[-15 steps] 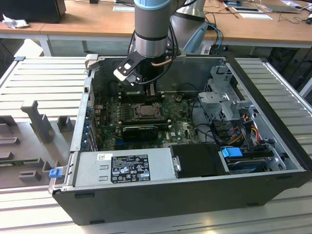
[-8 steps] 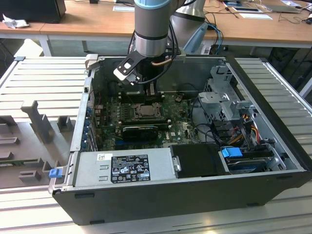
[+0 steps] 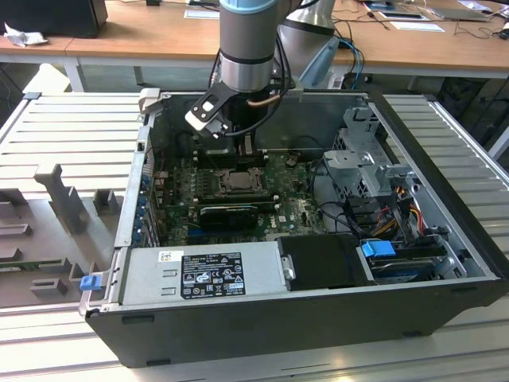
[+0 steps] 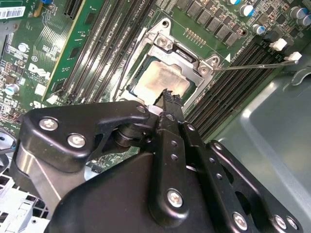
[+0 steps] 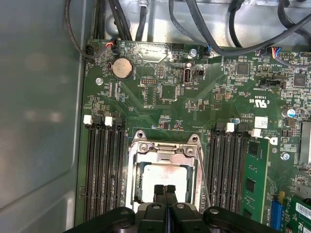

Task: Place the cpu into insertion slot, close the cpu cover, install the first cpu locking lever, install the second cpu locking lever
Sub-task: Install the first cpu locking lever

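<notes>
The pincer [image 5: 165, 188] has its two black fingers pressed flat together with nothing held between them. Their tips hang over one edge of the cpu [image 5: 163, 174], a small flat square chip with a silvery-beige metal top; I cannot tell whether they touch it. The cpu lies flat, top face up, in the insertion slot [image 5: 137, 184], a black-framed square socket. Being square, the cpu has no long axis, and its sides run parallel to the long black memory slots [image 5: 102, 170] on either side. The cpu cover [image 5: 165, 149], a thin silver metal frame plate with a large window, lies down around the chip. In the second wrist view, a thin metal lever rod [image 4: 252, 64] reaches from one socket corner out across the memory slots.

In the exterior view, from its left, grey moulded fixtures [image 3: 60, 203] sit on the ribbed grey metal bench [image 3: 71, 119]. Next comes the open dark computer case [image 3: 238, 326], which holds the green circuit board [image 3: 294, 211], a grey labelled power supply box [image 3: 207, 274], a metal drive cage [image 3: 366, 167] and coloured cables [image 3: 402, 211]. Wooden desks [image 3: 143, 36] stand behind.
</notes>
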### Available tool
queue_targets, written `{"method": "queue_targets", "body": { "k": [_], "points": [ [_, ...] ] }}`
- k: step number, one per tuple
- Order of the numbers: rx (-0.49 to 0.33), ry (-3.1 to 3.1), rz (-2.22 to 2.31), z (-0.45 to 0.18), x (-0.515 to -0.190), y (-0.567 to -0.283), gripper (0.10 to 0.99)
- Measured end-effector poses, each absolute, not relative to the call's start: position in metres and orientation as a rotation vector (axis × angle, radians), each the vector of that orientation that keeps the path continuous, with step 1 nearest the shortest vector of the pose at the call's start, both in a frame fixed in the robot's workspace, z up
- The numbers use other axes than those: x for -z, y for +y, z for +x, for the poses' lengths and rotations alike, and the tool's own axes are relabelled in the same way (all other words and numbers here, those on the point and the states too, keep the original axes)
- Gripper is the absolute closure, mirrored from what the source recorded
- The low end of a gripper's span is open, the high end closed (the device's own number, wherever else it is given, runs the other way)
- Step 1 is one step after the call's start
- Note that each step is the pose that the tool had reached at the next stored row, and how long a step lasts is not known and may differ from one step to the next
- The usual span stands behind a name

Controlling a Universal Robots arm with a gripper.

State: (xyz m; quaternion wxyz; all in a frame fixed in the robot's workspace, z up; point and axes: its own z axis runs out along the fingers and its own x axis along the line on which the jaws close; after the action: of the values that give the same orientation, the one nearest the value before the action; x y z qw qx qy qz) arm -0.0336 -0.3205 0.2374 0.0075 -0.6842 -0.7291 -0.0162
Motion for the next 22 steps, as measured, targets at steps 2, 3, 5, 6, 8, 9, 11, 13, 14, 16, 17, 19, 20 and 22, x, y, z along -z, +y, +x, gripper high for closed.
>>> {"method": "queue_targets", "body": {
  "k": [2, 3, 5, 6, 8, 9, 11, 13, 14, 16, 17, 19, 20, 22],
  "points": [
    [0.051, -2.28, -2.139, -0.034, -0.238, -0.321, 0.98],
    [0.051, -2.28, -2.139, -0.034, -0.238, -0.321, 0.98],
    [0.051, -2.28, -2.139, -0.034, -0.239, -0.321, 0.98],
    [0.051, -2.28, -2.139, -0.034, -0.239, -0.321, 0.98],
    [0.051, -2.28, -2.139, -0.034, -0.24, -0.321, 0.98],
    [0.051, -2.28, -2.139, -0.034, -0.24, -0.321, 0.98],
    [0.051, -2.28, -2.139, -0.034, -0.241, -0.321, 0.98],
    [0.051, -2.28, -2.139, -0.034, -0.243, -0.321, 0.98],
    [0.051, -2.28, -2.139, -0.034, -0.244, -0.321, 0.98],
    [0.051, -2.28, -2.139, -0.034, -0.246, -0.321, 0.98],
    [0.051, -2.28, -2.139, -0.034, -0.248, -0.321, 0.98],
    [0.051, -2.28, -2.139, -0.034, -0.251, -0.321, 0.98],
    [0.051, -2.28, -2.139, -0.034, -0.252, -0.321, 0.98],
    [0.051, -2.28, -2.139, -0.034, -0.255, -0.321, 0.98]
  ]
}}
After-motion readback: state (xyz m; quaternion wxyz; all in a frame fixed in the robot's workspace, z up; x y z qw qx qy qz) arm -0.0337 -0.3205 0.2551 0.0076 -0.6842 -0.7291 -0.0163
